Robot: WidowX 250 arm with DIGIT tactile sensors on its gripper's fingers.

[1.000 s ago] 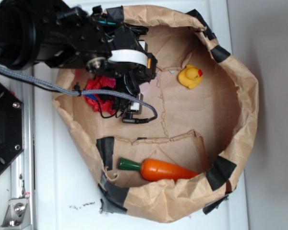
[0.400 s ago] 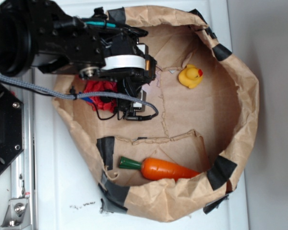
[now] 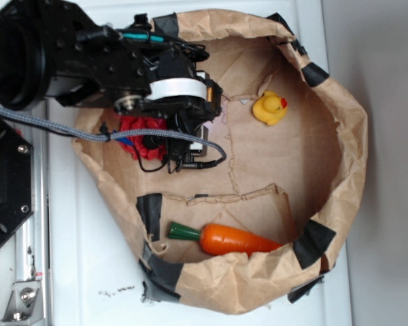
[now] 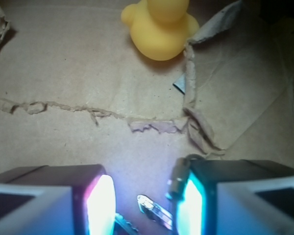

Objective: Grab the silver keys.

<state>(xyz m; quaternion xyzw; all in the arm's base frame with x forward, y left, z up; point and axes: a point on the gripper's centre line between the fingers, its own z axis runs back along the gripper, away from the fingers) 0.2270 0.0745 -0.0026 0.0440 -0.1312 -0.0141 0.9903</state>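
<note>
The silver keys [image 4: 154, 210] lie on the brown paper floor between my two lit fingers, at the bottom of the wrist view. One key blade points up and left. A metal piece of the bunch [image 4: 178, 179] touches the right finger's tip, and another key [image 4: 125, 225] shows by the left finger. My gripper [image 4: 146, 205] is open, its jaws standing on either side of the keys. In the exterior view the gripper [image 3: 190, 139] points down into the paper bag [image 3: 347, 136] near its left wall, and the arm hides the keys.
A yellow rubber duck [image 3: 269, 109] [image 4: 161, 29] sits ahead of the gripper. A red cloth item [image 3: 141, 132] lies just left of the arm. An orange carrot [image 3: 234, 240] rests at the bag's front. Torn paper seams [image 4: 152, 126] cross the floor.
The gripper stayed at the same place and height over the bag floor. In the last half second it hardly moved. Duck and carrot stayed put.
</note>
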